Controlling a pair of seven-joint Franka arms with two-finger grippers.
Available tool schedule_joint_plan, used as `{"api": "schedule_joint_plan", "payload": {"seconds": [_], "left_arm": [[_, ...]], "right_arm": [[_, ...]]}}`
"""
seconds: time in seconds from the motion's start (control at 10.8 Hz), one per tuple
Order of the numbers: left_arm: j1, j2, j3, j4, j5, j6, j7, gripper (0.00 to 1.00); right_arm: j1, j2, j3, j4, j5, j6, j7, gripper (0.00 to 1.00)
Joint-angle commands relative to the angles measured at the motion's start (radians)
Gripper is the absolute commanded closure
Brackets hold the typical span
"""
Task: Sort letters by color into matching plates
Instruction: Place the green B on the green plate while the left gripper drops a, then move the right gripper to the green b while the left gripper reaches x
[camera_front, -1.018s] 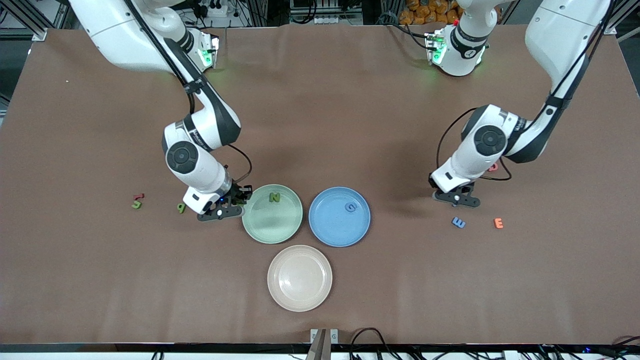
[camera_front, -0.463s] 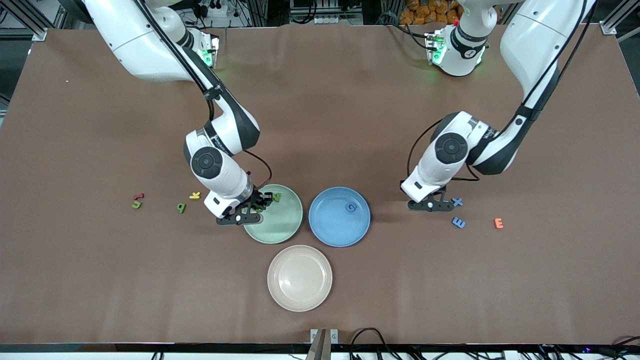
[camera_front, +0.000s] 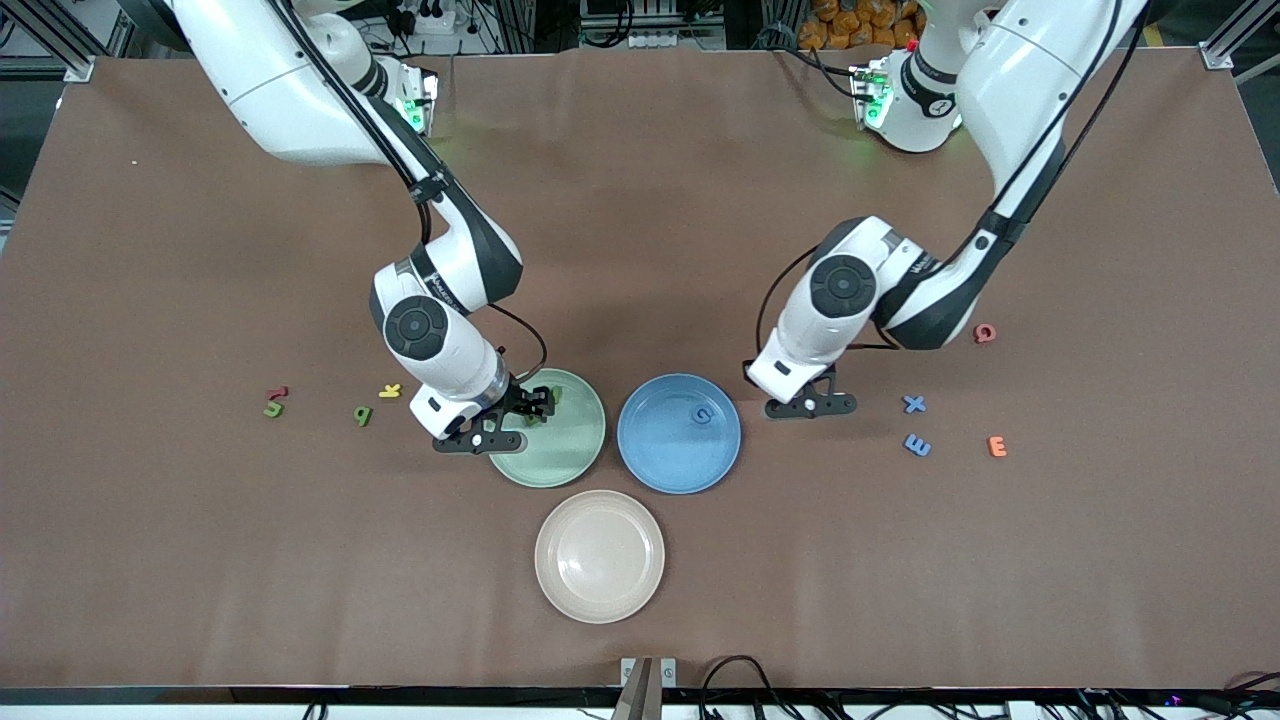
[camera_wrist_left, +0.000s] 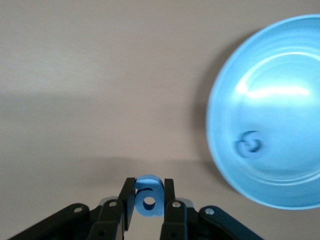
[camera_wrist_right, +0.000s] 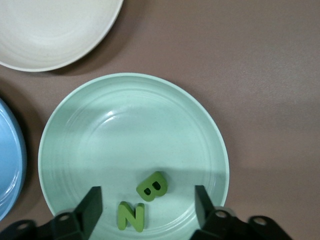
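So the right gripper just let go. Its jaws were pinched tight a second ago over by the green plate's rim, and now they're spread wide above that plate with a green B lying in it, right next to the green N already there. That's two greens sorted. Both sit around 11 o'clock in the plate in the front view.

Meanwhile the left gripper has swung in from the table's left-arm end toward the blue plate. It's clamped narrow on a small blue letter and hangs over bare table just off the plate's 3 o'clock edge. One blue letter is already in that plate.

Still loose: two green letters at about 9 o'clock from the green plate, and a blue X and blue E out at 3 o'clock from the blue one. I'd guess the blue drop comes next, then the right arm goes back for a green.
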Motion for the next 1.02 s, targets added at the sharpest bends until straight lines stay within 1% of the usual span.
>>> {"api": "schedule_joint_plan", "payload": {"seconds": [0.0, 0.19, 0.37, 0.46, 0.56, 0.74, 0.83, 0.93], "left_arm": [[-0.055, 0.036, 0.003, 0.059, -0.029, -0.024, -0.071, 1.0], [-0.084, 0.046, 0.003, 0.087, -0.064, -0.024, -0.115, 1.0], [-0.104, 0.063, 0.003, 0.13, -0.1, -0.024, -0.162, 1.0], [-0.114, 0.075, 0.003, 0.143, -0.119, -0.024, -0.18, 1.0], [-0.121, 0.089, 0.003, 0.156, -0.13, -0.024, -0.194, 1.0], [-0.125, 0.097, 0.004, 0.162, -0.132, -0.024, -0.194, 1.0], [-0.124, 0.1, 0.007, 0.17, -0.126, -0.024, -0.185, 0.53], [-0.127, 0.102, 0.009, 0.17, -0.124, -0.024, -0.186, 0.01]], "right_arm": [[-0.015, -0.01, -0.018, 0.018, -0.002, -0.046, 0.007, 0.0], [-0.043, -0.035, -0.05, 0.018, -0.004, -0.083, -0.042, 0.0], [-0.093, -0.066, -0.073, 0.015, -0.002, -0.112, -0.094, 0.0], [-0.118, -0.076, -0.081, 0.014, -0.002, -0.126, -0.093, 0.0], [-0.135, -0.084, -0.102, 0.014, -0.002, -0.128, -0.094, 0.0], [-0.166, -0.086, -0.125, 0.007, -0.001, -0.128, -0.094, 0.0], [-0.176, -0.086, -0.145, 0.006, 0.004, -0.128, -0.094, 0.0], [-0.201, -0.09, -0.155, -0.017, 0.011, -0.123, -0.094, 0.0]]}}
